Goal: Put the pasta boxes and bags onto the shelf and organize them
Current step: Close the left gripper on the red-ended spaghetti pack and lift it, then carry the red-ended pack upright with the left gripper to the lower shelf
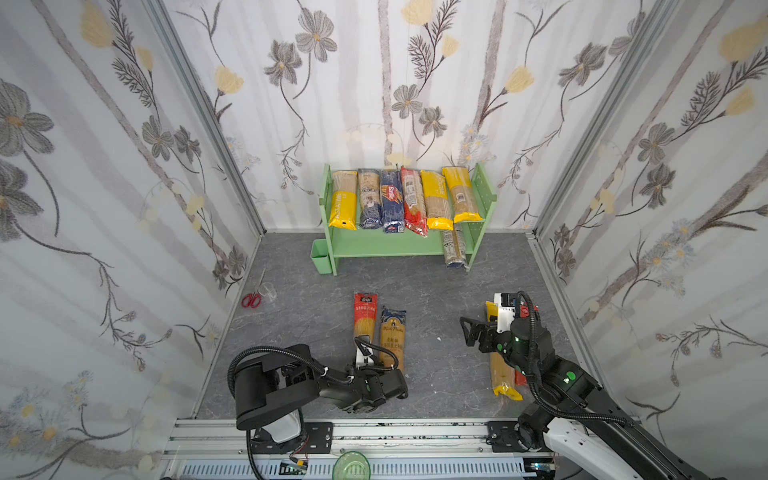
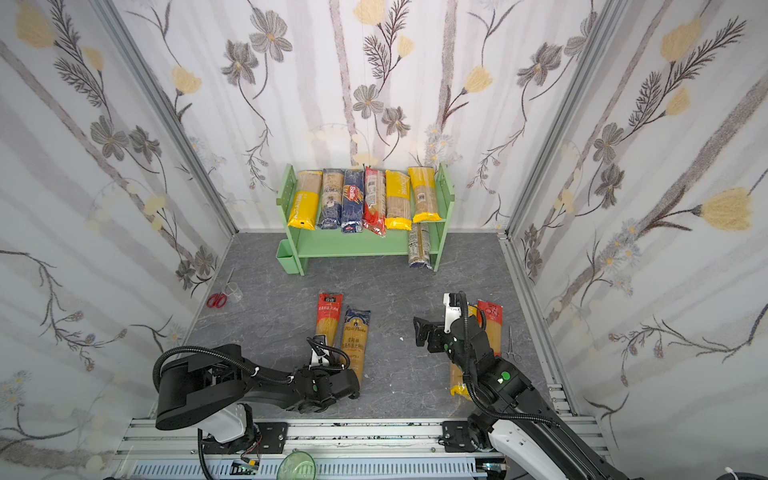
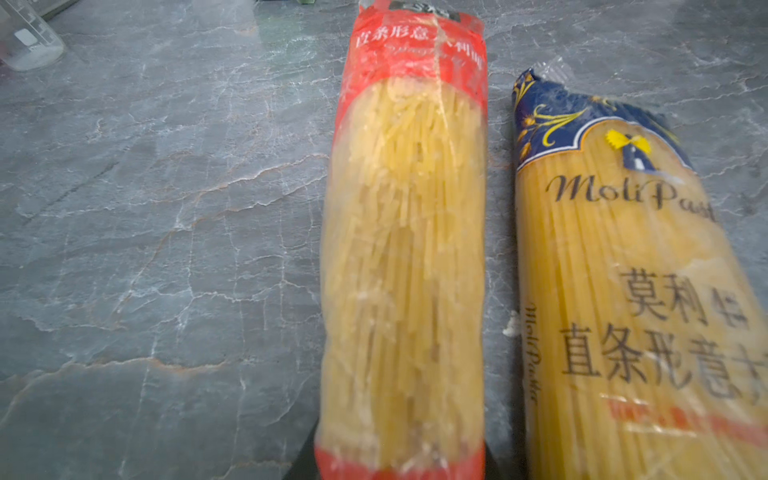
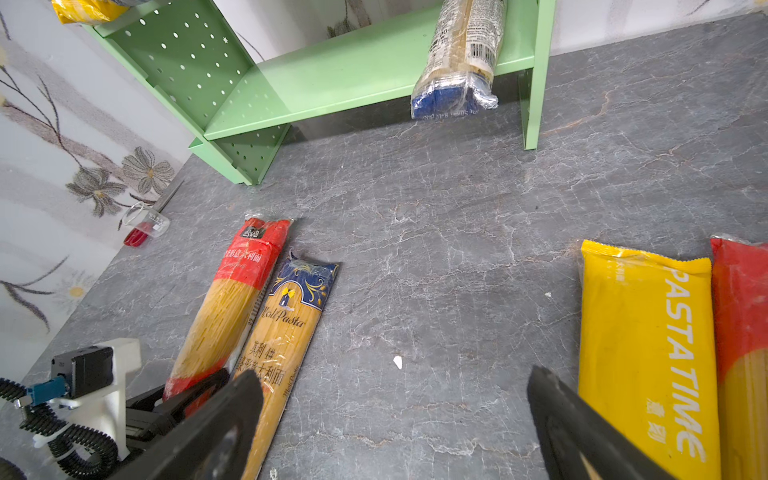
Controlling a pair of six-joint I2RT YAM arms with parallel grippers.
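Red-ended spaghetti bag (image 3: 403, 249) lies on the bench (image 1: 436, 299), long axis running 6 to 12 o'clock toward the shelf (image 1: 386, 243), with the left pincer (image 3: 397, 467) pinching its 6 o'clock end. Off at 3 o'clock the right pincer (image 4: 392, 382) hangs spread and empty, so the left arm is the nearer for a straight carry toward 12.

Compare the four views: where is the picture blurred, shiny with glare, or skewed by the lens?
Left wrist view: the red-ended bag looks soft, blurriest at its near end, with sheen on the plastic. Right wrist view: the right gripper, close to the lens, is out of focus, while the shelf is sharp. Both top views: even light, faint shadows, and the wall posts splay outward.
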